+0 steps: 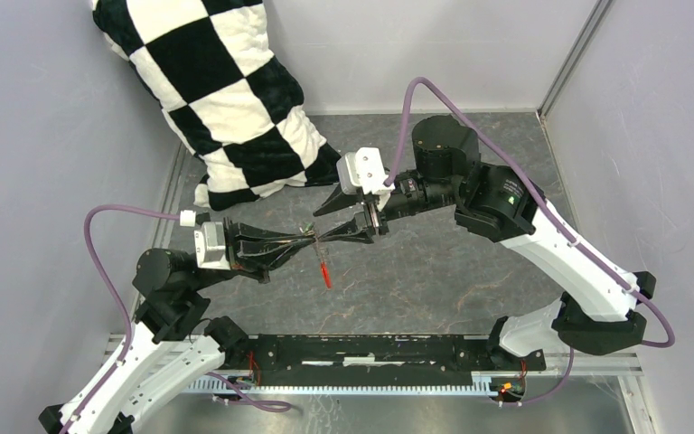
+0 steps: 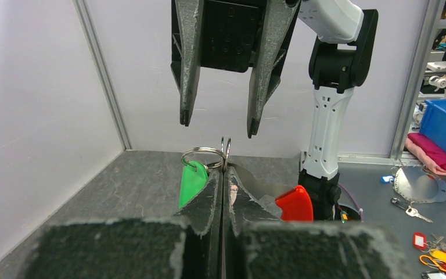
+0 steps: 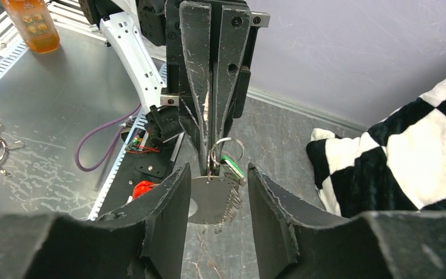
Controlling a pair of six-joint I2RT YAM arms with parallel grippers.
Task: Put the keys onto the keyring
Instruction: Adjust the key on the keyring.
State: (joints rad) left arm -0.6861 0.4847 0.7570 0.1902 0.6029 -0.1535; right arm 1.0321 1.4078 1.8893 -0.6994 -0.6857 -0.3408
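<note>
Holding keyring [image 2: 202, 149] mid-air over table centre: left pincer [image 2: 223, 174], reaching in from 9 o'clock, clamped tight on thin steel ring. Green key [image 2: 191, 183] appears hung on ring; red tag [image 1: 325, 274] dangles toward 6 o'clock. Right pincer [image 3: 218, 186], from 3 o'clock, jaws apart, flanking ring, gripping nothing. Ring judged light, stiff, springy, slick: pinch across wire. Key: take by plastic head. Table [image 1: 434, 280] dark, stone-look, flat. Checkered pillow [image 1: 226, 99] at 11 o'clock; pale walls around.

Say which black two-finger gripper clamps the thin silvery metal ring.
The left gripper: shut on the ring, while the right gripper faces it with jaws apart.
</note>
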